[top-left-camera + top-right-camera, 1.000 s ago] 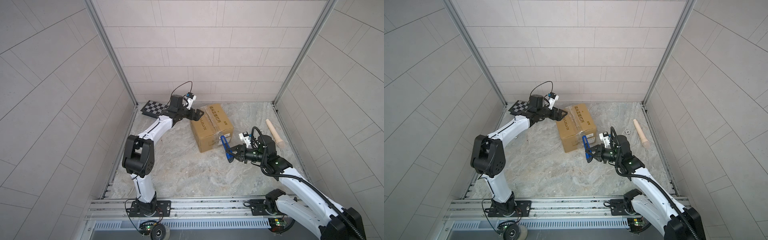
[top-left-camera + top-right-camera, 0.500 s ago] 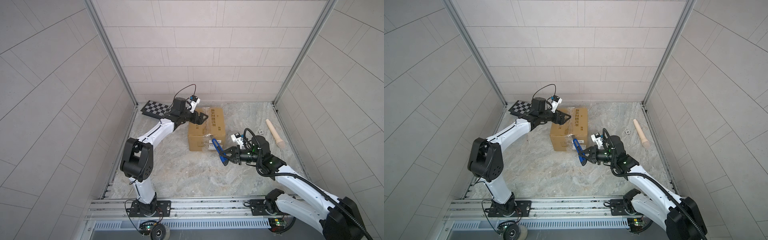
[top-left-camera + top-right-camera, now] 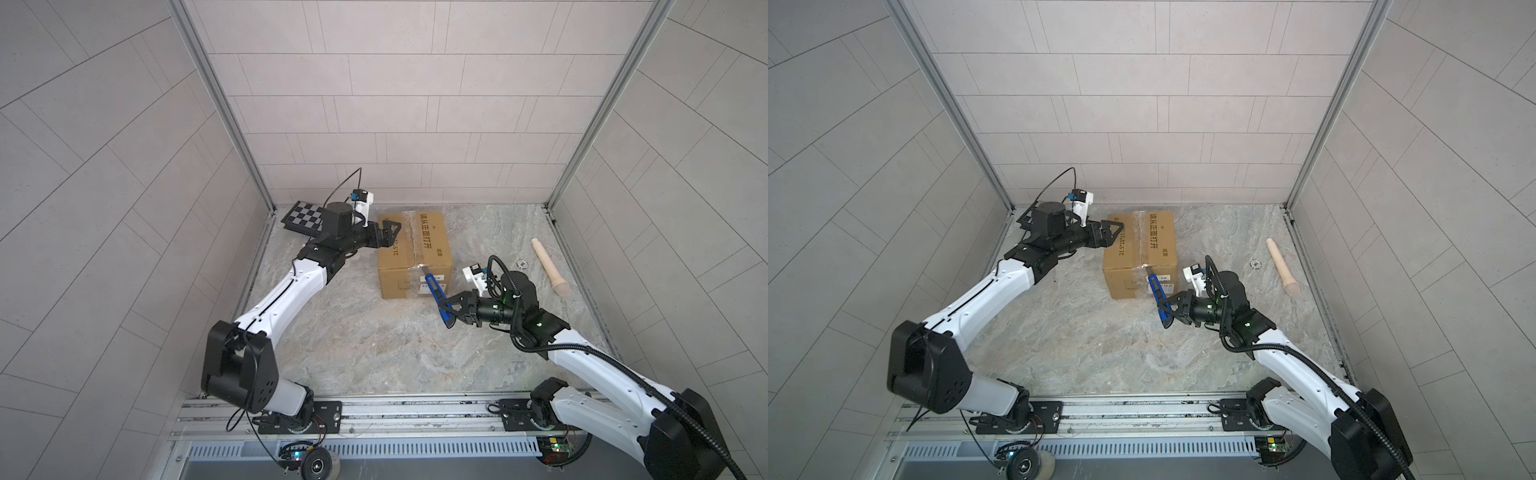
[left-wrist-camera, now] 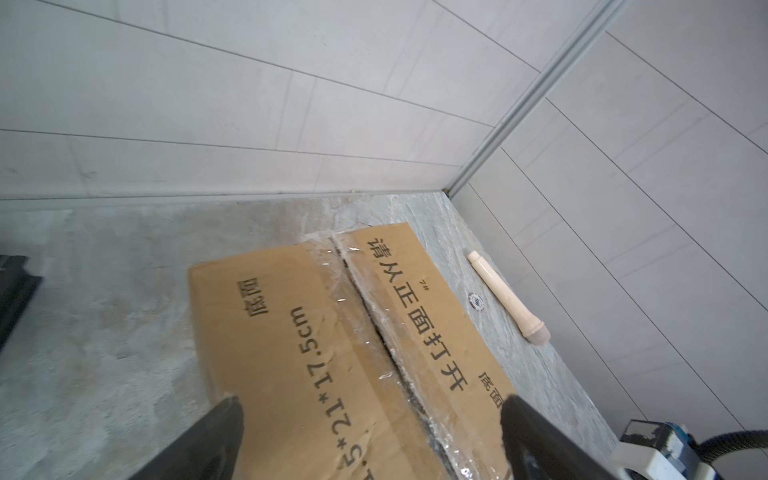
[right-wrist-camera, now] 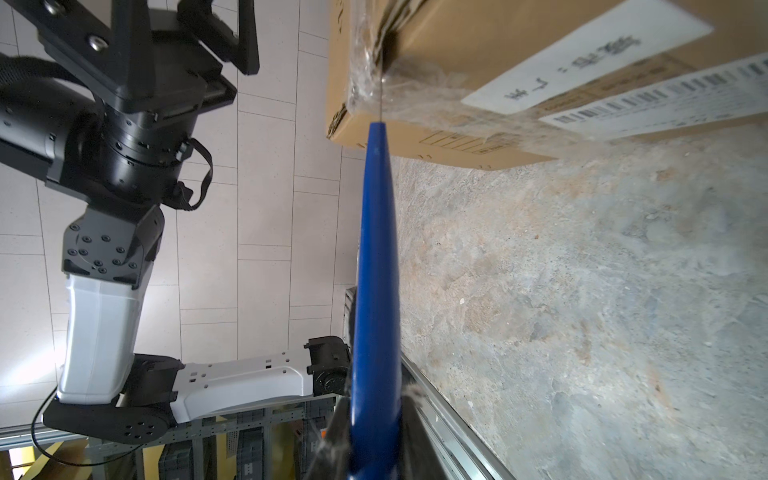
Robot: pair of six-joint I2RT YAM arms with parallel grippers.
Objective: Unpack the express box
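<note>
Right gripper (image 3: 451,309) clamps the knife (image 3: 434,291), blade at the taped seam (image 4: 365,316) of the box (image 3: 432,245), likely for cutting; left gripper (image 3: 390,234), jaws wide, hangs over it, probably to steady it.

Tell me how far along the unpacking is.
Done: right gripper holds the blue knife, and top seam tape looks slit. In hand: its blade meets front-edge tape on the express box; left gripper is open over its top. Left: flaps closed, nothing out.
</note>
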